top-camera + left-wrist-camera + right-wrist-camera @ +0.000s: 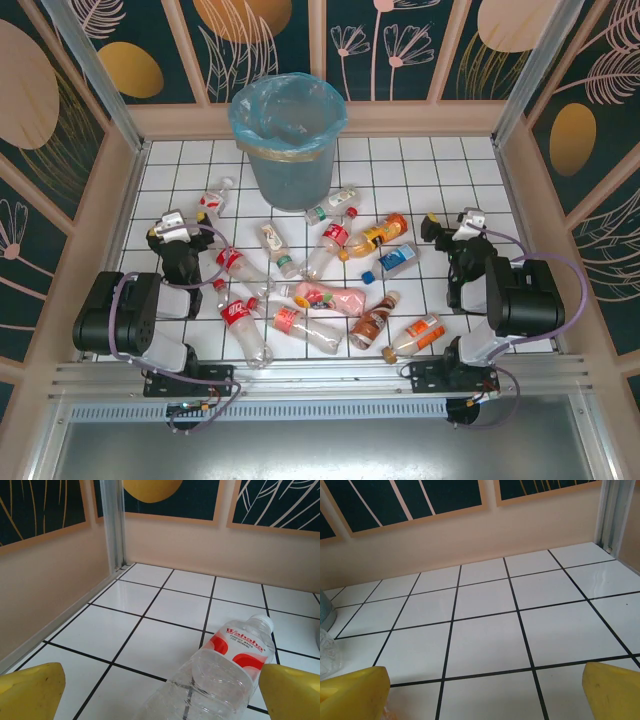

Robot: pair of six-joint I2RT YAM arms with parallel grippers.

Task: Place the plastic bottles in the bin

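Observation:
Several plastic bottles lie scattered on the white tiled floor (pixel 420 170) between the arms: a pink one (pixel 335 298), an orange one (pixel 385 232), a brown one (pixel 375 325) and clear ones with red labels (pixel 235 265). The grey bin (pixel 288 140) with its light-blue bag stands upright at the back centre. My left gripper (pixel 170 228) is open near the left wall; a clear red-labelled bottle (pixel 235 665) lies on the floor between its yellow fingertips (pixel 30 690), close to the right one. My right gripper (pixel 450 225) is open over bare tiles, with nothing between its fingertips (pixel 615 690).
Beige walls with aluminium corner posts (pixel 114 525) close in the floor on three sides. In the right wrist view, the edge of a clear bottle (pixel 326 655) and a bit of the bin (pixel 325 612) show at the far left.

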